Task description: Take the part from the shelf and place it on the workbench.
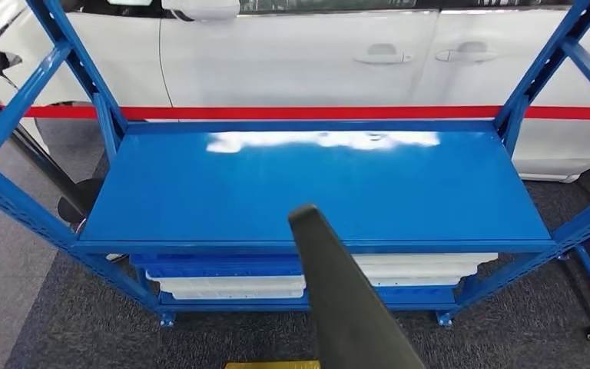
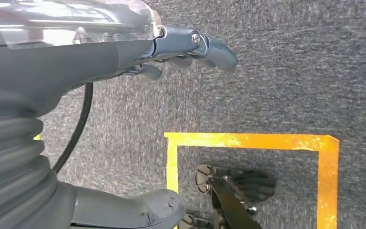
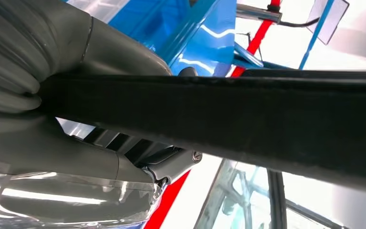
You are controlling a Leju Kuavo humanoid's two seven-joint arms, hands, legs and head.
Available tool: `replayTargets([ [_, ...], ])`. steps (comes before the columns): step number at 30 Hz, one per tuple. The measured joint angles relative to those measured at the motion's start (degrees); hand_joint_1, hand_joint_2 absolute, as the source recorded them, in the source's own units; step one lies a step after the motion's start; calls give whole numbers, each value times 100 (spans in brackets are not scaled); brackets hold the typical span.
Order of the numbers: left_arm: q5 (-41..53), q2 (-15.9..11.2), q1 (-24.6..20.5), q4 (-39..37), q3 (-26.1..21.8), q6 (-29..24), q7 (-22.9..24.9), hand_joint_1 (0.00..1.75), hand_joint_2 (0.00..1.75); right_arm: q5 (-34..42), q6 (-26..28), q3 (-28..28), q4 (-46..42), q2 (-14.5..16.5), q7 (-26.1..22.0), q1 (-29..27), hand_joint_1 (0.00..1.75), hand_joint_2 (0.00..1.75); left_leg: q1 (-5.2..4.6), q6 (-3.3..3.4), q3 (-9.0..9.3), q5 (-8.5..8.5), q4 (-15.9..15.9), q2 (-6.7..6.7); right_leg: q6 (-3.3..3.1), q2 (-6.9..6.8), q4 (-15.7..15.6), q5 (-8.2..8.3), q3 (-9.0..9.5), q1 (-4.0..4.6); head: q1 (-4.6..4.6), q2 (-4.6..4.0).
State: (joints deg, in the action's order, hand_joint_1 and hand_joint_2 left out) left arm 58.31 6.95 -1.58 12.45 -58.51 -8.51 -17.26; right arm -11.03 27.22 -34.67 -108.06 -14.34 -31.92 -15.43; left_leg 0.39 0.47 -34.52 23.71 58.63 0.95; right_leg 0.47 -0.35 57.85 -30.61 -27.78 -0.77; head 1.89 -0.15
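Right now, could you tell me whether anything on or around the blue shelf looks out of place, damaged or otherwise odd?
Nothing looks damaged or spilled. The long dark part juts up in front of the blue shelf, gripped by the right hand. The white trays lie stacked on the lower level. The left hand hangs over the carpet, holding nothing.

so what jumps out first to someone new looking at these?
The long dark part rising from the bottom of the head view, over the front edge of the bright blue shelf; the right hand grips it. Behind the shelf stands a white car. The left hand hangs over grey carpet with yellow floor tape.
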Motion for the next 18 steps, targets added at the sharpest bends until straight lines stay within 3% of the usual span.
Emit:
replayTargets([
  [2,2,2,-5,-1,-11,-1,-4,0,175,1,19,0,2,-7,-12,-71,175,175,11,-74,-25,-11,23,2,-84,14,-26,58,-55,-2,-1,0],
  [3,4,6,-3,-1,-17,-1,-5,0,175,3,28,0,2,-14,-15,-104,175,175,19,-107,-68,89,108,-6,-134,15,-28,102,-94,-4,0,0],
  [5,8,17,7,-1,-28,-5,-8,0,175,8,53,0,2,-25,-23,-156,175,175,32,-149,-230,564,599,-29,-219,12,-34,196,-198,7,1,0],
  [7,9,24,8,0,-34,-12,-8,0,175,14,66,0,2,-26,-30,-186,175,175,26,-162,-406,1065,1321,-40,-261,23,-27,291,-325,48,1,0],
  [8,9,24,4,1,-36,-15,-8,0,175,17,67,0,2,-26,-32,-197,175,175,20,-151,-414,1151,1548,-44,-271,29,-20,338,-392,73,1,0],
  [9,9,24,2,1,-37,-16,-7,0,175,18,67,0,2,-26,-32,-208,175,175,10,-126,-331,1114,1591,-46,-278,35,-11,381,-456,98,1,0],
  [10,11,25,1,1,-38,-16,-7,0,175,18,68,0,2,-26,-33,-216,175,175,-7,-84,-140,980,1415,-49,-283,41,2,419,-513,124,1,0],
  [12,22,21,-7,3,-39,-16,5,0,175,16,69,0,2,-26,-40,-226,175,175,-65,55,437,725,626,-68,-283,53,30,482,-597,162,1,0],
  [14,36,17,-25,8,-40,-17,27,0,175,10,71,0,2,-27,-51,-226,175,175,-119,162,843,683,-39,-90,-248,54,49,546,-645,161,-1,0],
  [17,49,21,-36,10,-51,-24,68,0,175,3,74,0,1,-28,-72,-237,175,175,-144,199,882,613,-268,-80,-153,47,44,639,-676,121,0,0],
  [18,56,25,-38,10,-57,-28,84,0,175,5,76,0,0,-28,-78,-249,175,175,-127,213,863,552,-308,-65,-121,49,84,581,-700,114,0,0],
])
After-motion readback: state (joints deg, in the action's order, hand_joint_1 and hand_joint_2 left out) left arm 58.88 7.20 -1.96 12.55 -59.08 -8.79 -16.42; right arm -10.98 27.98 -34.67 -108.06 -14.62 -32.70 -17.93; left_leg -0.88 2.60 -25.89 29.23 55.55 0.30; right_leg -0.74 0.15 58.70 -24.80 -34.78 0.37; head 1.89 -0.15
